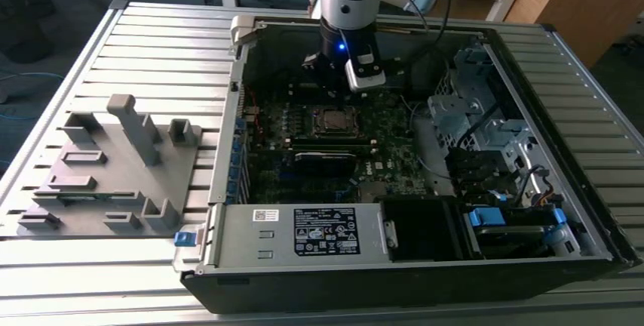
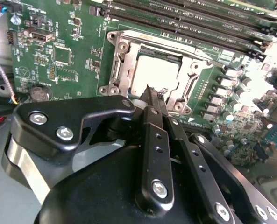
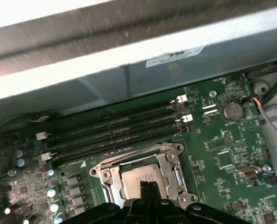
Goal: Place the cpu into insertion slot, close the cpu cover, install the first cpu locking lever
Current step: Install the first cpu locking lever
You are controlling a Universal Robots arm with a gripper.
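The cpu is seated in the socket with the cpu cover down over it, I reckon. My gripper hovers at the cover's edge, fingers pinched together, empty — lever step's in hand, needs a careful hook.

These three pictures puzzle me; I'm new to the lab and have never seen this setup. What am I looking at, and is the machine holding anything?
It is one robot arm reaching into an open computer case lying on a slatted metal table. The exterior view looks from outside; both wrist views come from cameras riding on the arm. The gripper has its fingers together, empty, just above the processor socket on the green motherboard. The cpu already sits in the socket, and the cpu cover, a thin metal frame, lies closed around it. On the table at the exterior view's left lies a grey plastic fixture.
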